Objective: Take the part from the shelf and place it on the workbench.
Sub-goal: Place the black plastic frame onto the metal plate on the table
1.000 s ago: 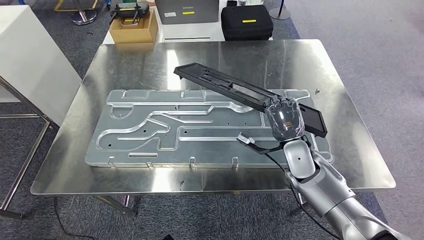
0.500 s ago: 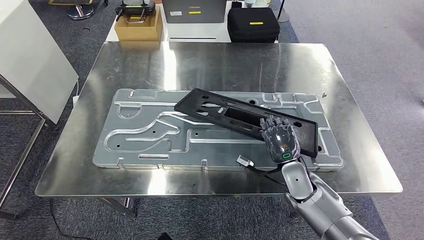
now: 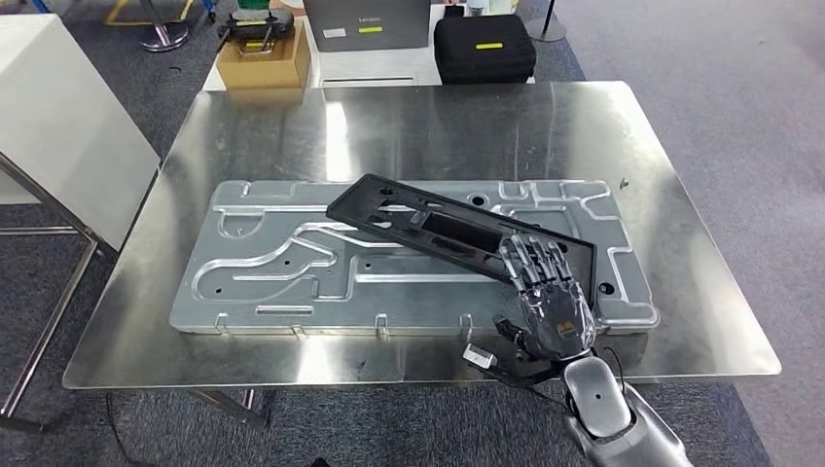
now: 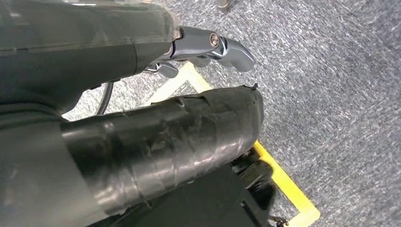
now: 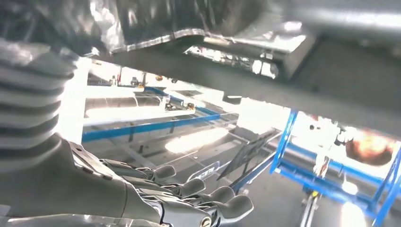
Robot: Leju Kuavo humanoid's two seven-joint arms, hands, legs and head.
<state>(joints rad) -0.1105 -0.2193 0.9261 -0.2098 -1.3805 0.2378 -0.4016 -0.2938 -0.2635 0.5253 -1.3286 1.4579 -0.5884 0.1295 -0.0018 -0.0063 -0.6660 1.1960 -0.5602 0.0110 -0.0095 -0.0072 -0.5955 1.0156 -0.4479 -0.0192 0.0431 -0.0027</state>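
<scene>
Black plastic, long and flat with cut-out windows: this is the part (image 3: 457, 232), and it lies slanted across the grey aluminium plate (image 3: 292, 268) that sits on the shiny steel workbench (image 3: 428, 122). Its far end points toward the middle of the plate, and its near end is under the right hand (image 3: 547, 297). This hand has its fingers stretched forward and a little apart, drawing back above the near end of the part; it no longer holds the part. The left hand (image 4: 208, 49) hangs over the grey carpet, fingers loosely bent, with nothing in them.

My judgement is that the placing is almost done. The risk is in the drawing back. If a finger catches a window or the edge as the hand draws back, the part can be dragged toward the near edge of the workbench, or it can slide on the smooth ribbed plate.

Behind the workbench stand a cardboard box (image 3: 263, 60) and a black case (image 3: 484, 47).
</scene>
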